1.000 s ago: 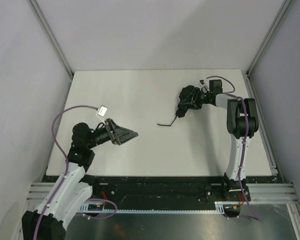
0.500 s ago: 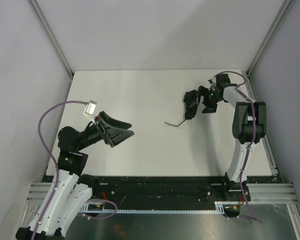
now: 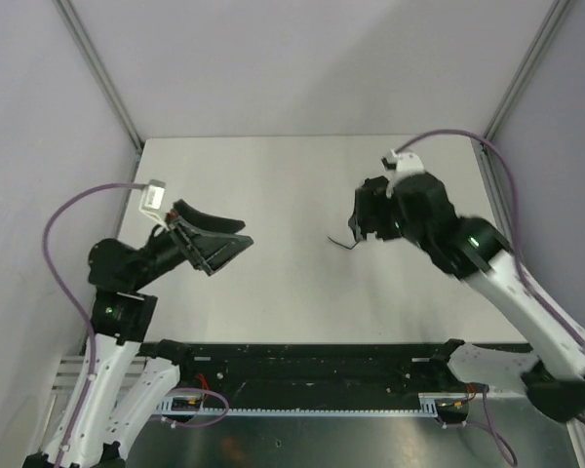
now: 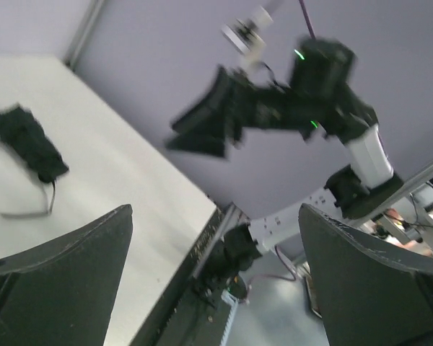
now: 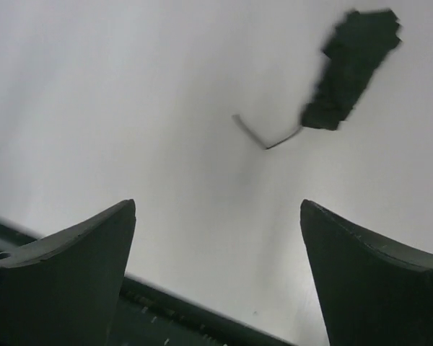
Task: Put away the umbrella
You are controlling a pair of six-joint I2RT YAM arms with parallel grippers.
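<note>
The umbrella (image 5: 353, 68) is a small folded black bundle lying loose on the white table (image 5: 130, 86), its thin cord (image 5: 263, 133) trailing off one end. The left wrist view shows the umbrella (image 4: 29, 144) at far left. From above, only the cord (image 3: 343, 242) shows clearly; the bundle is mostly hidden under my raised right gripper (image 3: 369, 213). My right gripper (image 5: 216, 205) is open and empty, hanging above the table apart from the umbrella. My left gripper (image 3: 242, 237) is open and empty too, raised over the table's left side; the left gripper (image 4: 215, 209) faces the right arm (image 4: 325, 79).
A black rail (image 3: 302, 356) runs along the table's near edge in front of both arm bases. Grey walls with aluminium posts (image 3: 97, 73) close in the back and sides. A purple cable (image 3: 68, 219) loops off the left wrist.
My right gripper has opened, let go of the umbrella and risen above it, the arm swinging up and toward the near side. The left arm has lifted and drawn back slightly.
</note>
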